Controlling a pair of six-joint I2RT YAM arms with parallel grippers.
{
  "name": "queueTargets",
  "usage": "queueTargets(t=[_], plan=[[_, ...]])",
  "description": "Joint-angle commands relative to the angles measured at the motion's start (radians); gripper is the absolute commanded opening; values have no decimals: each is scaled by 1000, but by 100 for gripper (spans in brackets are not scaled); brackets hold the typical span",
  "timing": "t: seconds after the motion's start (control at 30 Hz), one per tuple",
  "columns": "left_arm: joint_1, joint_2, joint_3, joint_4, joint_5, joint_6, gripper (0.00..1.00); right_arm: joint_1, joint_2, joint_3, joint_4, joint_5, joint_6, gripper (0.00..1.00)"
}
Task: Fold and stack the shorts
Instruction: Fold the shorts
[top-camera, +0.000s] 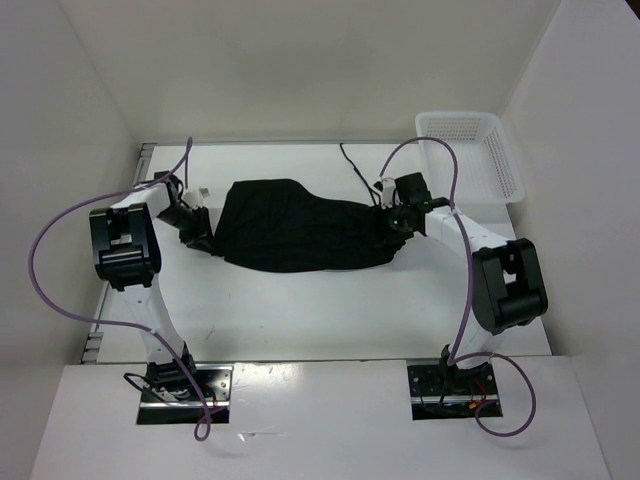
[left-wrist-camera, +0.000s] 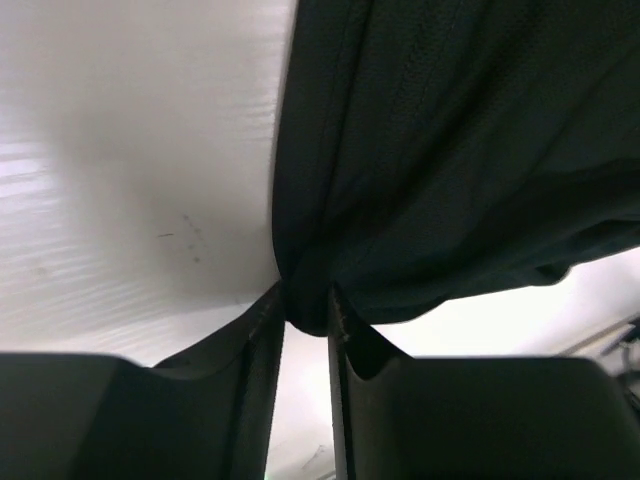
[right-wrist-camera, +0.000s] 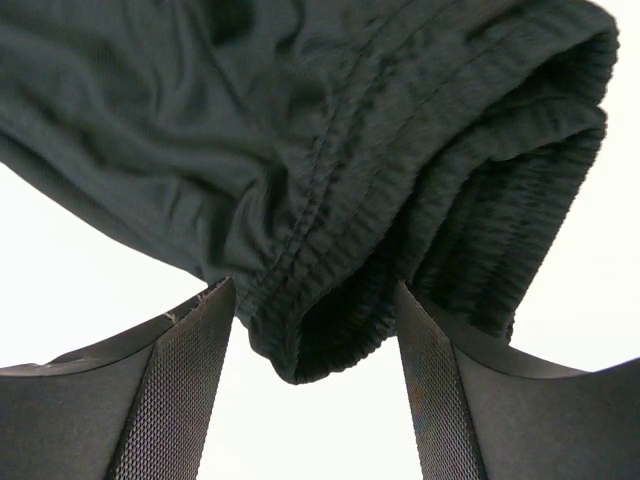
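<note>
The black shorts (top-camera: 300, 228) lie spread across the middle of the table between my two grippers. My left gripper (top-camera: 200, 232) is at their left end. In the left wrist view it (left-wrist-camera: 306, 312) is shut on a pinched bunch of the black fabric (left-wrist-camera: 450, 150), which fans out from the fingertips. My right gripper (top-camera: 392, 222) is at their right end. In the right wrist view it (right-wrist-camera: 315, 310) is still open around a thick fold of the ribbed waistband (right-wrist-camera: 330, 300). A thin black cable (top-camera: 352, 163) trails toward the back. The white tag is hidden.
A white plastic lattice basket (top-camera: 480, 160) stands at the back right corner, behind the right arm. White walls close in the table at the back and both sides. Purple cables loop over both arms.
</note>
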Motion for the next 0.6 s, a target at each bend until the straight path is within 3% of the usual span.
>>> queueTargets(t=[0.0, 0.17, 0.33, 0.4, 0.43, 0.57], plan=[[-6, 44, -9, -31, 25, 10, 29, 0, -58, -6, -61, -50, -101, 70], [-6, 35, -27, -74, 49, 10, 24, 0, -67, -52, -72, -90, -123, 67], [-6, 26, -36, -74, 58, 10, 11, 0, -44, -75, -37, -118, -123, 49], [-6, 26, -36, -83, 58, 10, 7, 0, -30, -84, -21, -118, -113, 40], [-6, 26, -26, -94, 68, 10, 7, 0, -20, -84, -9, -118, -113, 29], [-6, 17, 19, -134, 77, 10, 4, 0, -10, -52, 28, -106, -113, 4]])
